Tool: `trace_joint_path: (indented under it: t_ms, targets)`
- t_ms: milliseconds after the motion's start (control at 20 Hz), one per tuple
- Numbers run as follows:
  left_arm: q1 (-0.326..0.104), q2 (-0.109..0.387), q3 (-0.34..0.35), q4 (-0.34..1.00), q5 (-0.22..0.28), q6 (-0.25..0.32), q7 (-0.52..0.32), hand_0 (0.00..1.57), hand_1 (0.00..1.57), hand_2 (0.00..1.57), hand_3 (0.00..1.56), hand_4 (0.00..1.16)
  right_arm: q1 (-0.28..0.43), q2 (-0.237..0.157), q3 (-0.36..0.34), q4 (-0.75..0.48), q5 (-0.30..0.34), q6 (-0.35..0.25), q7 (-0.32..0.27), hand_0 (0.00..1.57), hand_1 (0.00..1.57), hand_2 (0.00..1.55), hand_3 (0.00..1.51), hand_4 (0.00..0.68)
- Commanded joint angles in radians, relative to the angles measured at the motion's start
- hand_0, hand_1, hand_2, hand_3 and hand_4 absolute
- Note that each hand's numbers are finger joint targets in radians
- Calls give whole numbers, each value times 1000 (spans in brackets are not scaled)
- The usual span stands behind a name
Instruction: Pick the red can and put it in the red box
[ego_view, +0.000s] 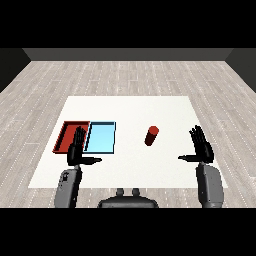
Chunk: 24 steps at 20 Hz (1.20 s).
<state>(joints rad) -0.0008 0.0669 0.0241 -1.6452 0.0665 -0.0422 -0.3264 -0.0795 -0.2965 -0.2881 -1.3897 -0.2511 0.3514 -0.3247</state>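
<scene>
Can stands mid-table, right of blue tray, apart from both hands; we judge it light, rigid, slick—grip mid-body w/ right hand; left hand, right both open, fingers straight.

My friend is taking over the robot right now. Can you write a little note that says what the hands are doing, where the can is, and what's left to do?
Left hand: open, holding nothing, in front of the red tray.
Right hand: open, holding nothing, to the right of the red can.
The can stands on the white table, right of the light blue tray, untouched.
Done: nothing yet.
Left: grab the can and put it in the red tray.
</scene>
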Motion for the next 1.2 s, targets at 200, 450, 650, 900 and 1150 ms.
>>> trace_joint_path:
  t_ms: [200, 450, 650, 900, 1150]
  targets:
    - [-48, 1, 38, 82, 36, -48, -122, 0, 0, 0, 0, 0, -87, -45, -35, 171, 21, 79, -148, 0, 0, 0, 0, 0]
    - [-20, -20, 35, 134, 18, -46, -194, 0, 0, 0, 0, 0, -92, -32, -32, 223, 53, 61, -175, 0, 0, 0, 0, 0]
    - [-24, -26, 9, 19, 10, -20, -87, 0, 0, 0, 0, 0, -113, -26, -19, 263, 63, 73, -193, 0, 0, 0, 0, 0]
    - [87, 8, 50, -11, 59, -87, -142, 0, 0, 0, 0, 0, -149, -20, -15, 298, 66, 50, -175, 0, 0, 0, 0, 0]
    - [14, -22, 56, 104, 33, -53, -216, 0, 0, 0, 0, 0, -213, -12, -1, 305, 36, 41, -84, 0, 0, 0, 0, 0]
